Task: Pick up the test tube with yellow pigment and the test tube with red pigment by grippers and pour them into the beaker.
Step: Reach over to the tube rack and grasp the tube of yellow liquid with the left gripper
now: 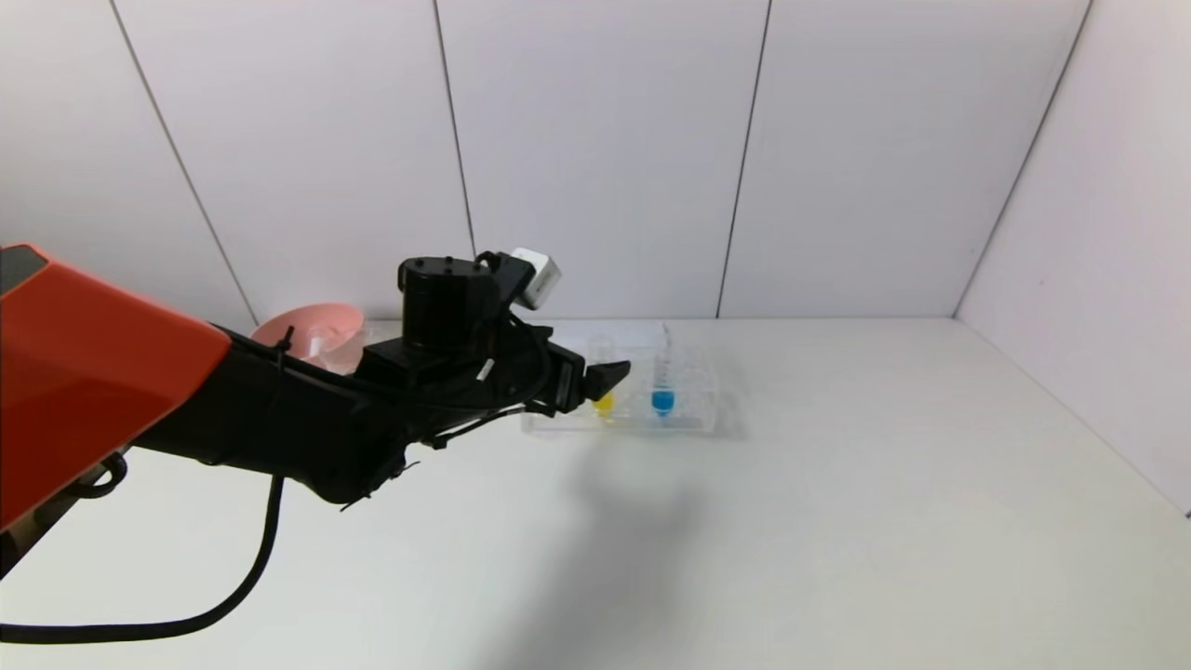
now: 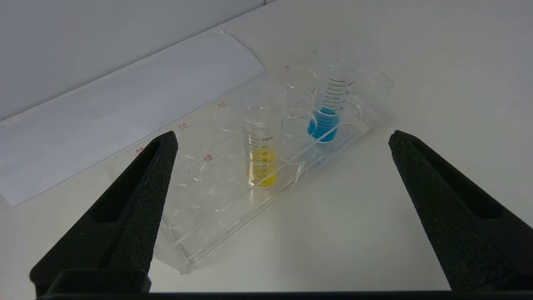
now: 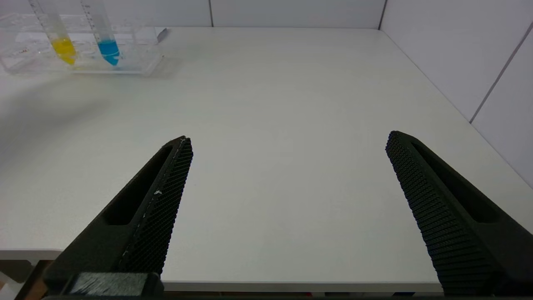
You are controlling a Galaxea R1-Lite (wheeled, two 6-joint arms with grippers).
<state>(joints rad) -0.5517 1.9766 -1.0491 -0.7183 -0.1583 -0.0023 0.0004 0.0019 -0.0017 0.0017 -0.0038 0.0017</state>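
From the head camera, the left tool (image 1: 605, 377) reaches out above the white bench (image 1: 837, 521) toward the clear tube rack (image 1: 693, 423) near the far edge, its tip just in front of the test tube with yellow pigment (image 1: 605, 402). A blue-liquid tube (image 1: 662, 398) stands beside it, toward the right. A pink bowl (image 1: 312, 333) sits at the far left edge, partly behind the arm. Neither the red tube nor the beaker can be made out here; the arm may be hiding them.

The left wrist camera shows the left tool's jaws spread wide with nothing between them, and the yellow tube (image 2: 260, 141) upright in the rack (image 2: 200, 250), roughly centred in the gap but not yet reached. To do this well, advance until the fingers straddle the tube's upper part, above the rack's top plate, close gently, then lift straight up.

The right wrist camera shows the right tool (image 3: 287, 146) wide open and empty over the near edge, well apart from the rack (image 3: 137, 66).
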